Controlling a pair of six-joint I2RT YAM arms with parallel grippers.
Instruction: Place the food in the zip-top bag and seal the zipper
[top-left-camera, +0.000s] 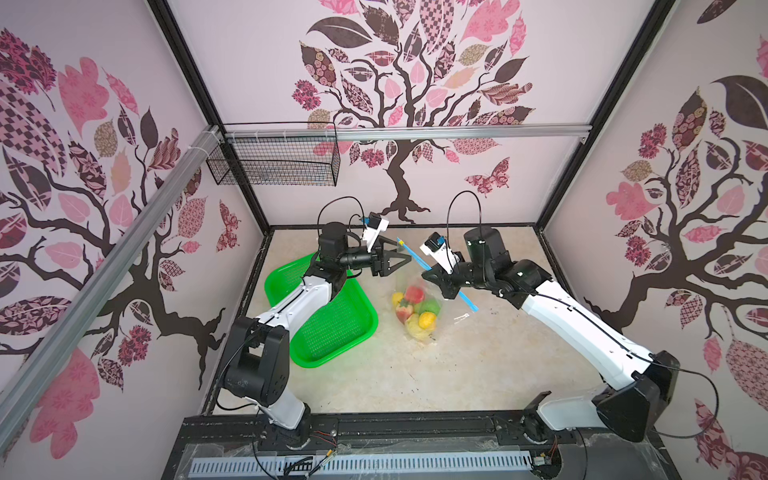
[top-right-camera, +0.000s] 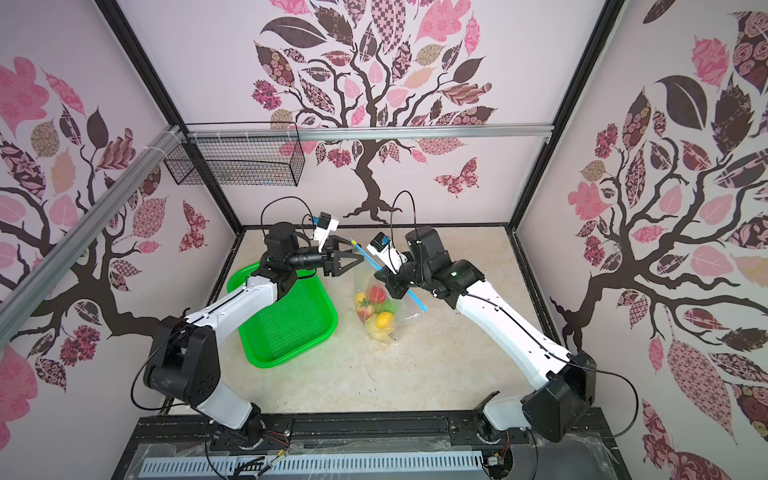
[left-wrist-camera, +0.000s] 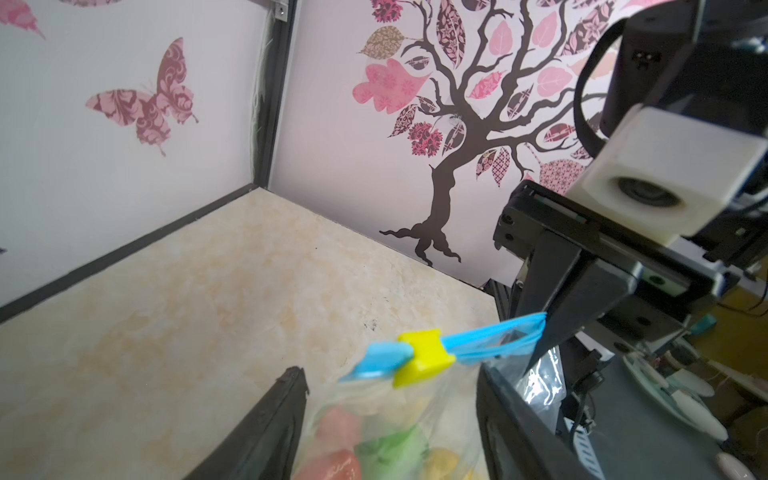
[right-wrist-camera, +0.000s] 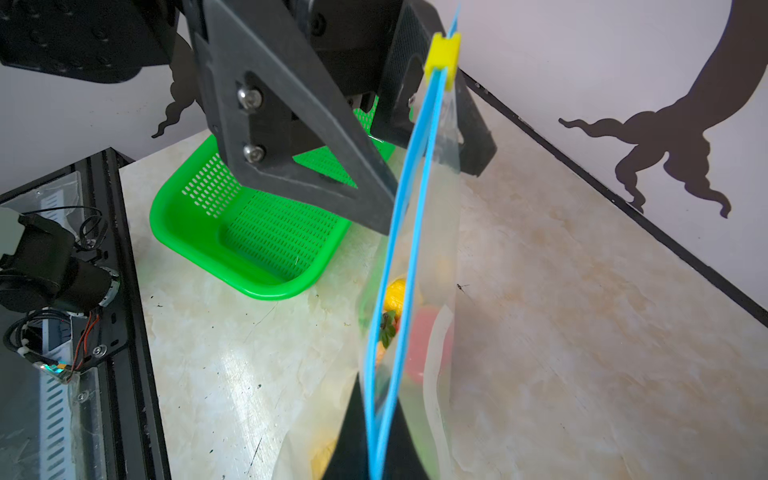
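- The right gripper (top-left-camera: 428, 275) is clamped tight on the zipper (right-wrist-camera: 409, 232) and holds the bag's mouth up above the table (top-left-camera: 457, 374).
- The bag (right-wrist-camera: 442, 199) hangs below that grip, to the right of the green basket (top-left-camera: 332, 328) in both top views.
- The food (top-left-camera: 417, 311) lies in the bag's lower part; red, yellow and green pieces show through the plastic.
- The left gripper (top-left-camera: 405, 252) is partly open, with one finger on each side of the bag's top, just beside the yellow slider (left-wrist-camera: 424, 358). It has hold of nothing, and I cannot tell whether either finger touches the plastic.
- The slider sits at the zipper's higher, far end, well apart from the right gripper.
- Between the slider and the right gripper the two blue tracks stand apart, so the mouth is unsealed there.
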